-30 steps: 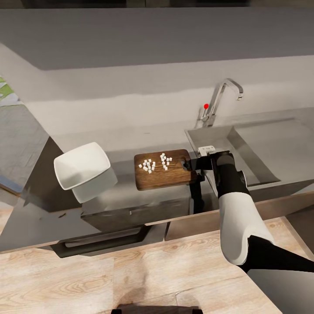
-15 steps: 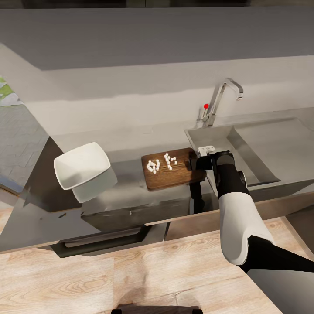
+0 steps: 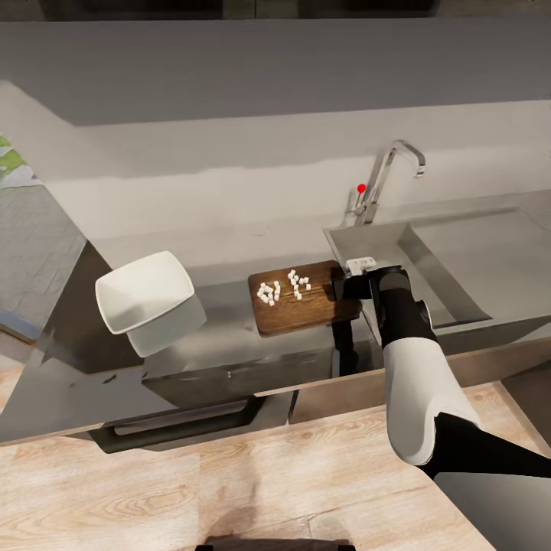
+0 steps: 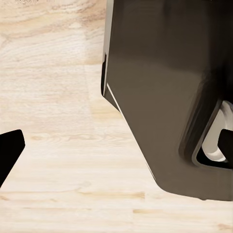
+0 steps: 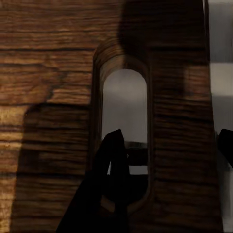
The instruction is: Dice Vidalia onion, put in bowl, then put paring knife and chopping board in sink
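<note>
The dark wood chopping board (image 3: 302,315) lies on the glossy countertop (image 3: 222,340), its handle end touching the sink (image 3: 467,264) rim. Several white onion dice (image 3: 285,288) are scattered on the board. My right gripper (image 3: 342,289) is shut on the handle end. In the right wrist view one finger (image 5: 114,165) passes through the handle slot (image 5: 124,104) of the chopping board (image 5: 48,73), and the other sits at the board's outer edge. The white bowl (image 3: 145,291) stands left of the board. My left gripper (image 4: 116,145) hangs open over the floor. The paring knife is out of view.
A chrome tap (image 3: 386,172) with a red knob (image 3: 361,186) stands behind the sink. The grey wall runs along the back of the counter. Dark cabinets with a drawer handle (image 3: 176,428) lie below, and the pale wood floor (image 3: 229,490) is in front.
The chopping board has slid to the right towards the sink, and the onion dice moved with it. The right arm has hardly moved, and the last half second looks still.
</note>
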Controlling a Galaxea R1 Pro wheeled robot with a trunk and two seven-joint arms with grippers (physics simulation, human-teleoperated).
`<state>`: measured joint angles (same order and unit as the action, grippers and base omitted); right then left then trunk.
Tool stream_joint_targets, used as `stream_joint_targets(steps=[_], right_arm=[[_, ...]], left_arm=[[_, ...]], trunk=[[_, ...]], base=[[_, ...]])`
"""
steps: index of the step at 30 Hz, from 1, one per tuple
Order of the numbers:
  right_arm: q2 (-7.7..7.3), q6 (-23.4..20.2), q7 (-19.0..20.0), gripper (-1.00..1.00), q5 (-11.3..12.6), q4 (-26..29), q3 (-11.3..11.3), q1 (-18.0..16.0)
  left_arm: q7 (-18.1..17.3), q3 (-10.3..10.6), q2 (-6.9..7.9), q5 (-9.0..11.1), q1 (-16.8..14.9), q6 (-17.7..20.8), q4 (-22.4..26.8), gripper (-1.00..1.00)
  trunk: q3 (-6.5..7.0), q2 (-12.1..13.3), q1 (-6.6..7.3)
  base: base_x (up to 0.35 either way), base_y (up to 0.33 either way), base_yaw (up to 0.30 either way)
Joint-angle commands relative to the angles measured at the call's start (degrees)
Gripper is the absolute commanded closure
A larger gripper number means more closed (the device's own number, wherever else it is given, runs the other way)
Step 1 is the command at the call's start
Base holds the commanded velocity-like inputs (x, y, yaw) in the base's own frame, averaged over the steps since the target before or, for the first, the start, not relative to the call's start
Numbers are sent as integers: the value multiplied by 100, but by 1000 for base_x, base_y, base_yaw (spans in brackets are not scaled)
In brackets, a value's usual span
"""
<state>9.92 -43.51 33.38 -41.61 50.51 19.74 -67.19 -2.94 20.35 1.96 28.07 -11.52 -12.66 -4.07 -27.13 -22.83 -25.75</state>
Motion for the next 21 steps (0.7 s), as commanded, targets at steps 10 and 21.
stream_joint_targets(steps=[10, 21], right_arm=[[8, -35, 55, 100, -49, 3, 21, -5], [8, -35, 55, 100, -49, 3, 21, -4]], left_arm=[[-31, 48, -3, 58, -8, -35, -25, -100], [-31, 48, -3, 58, -8, -35, -24, -100]], trunk=[[81, -8, -4], [180, -8, -4]], base=[[0, 0, 0], [0, 0, 0]])
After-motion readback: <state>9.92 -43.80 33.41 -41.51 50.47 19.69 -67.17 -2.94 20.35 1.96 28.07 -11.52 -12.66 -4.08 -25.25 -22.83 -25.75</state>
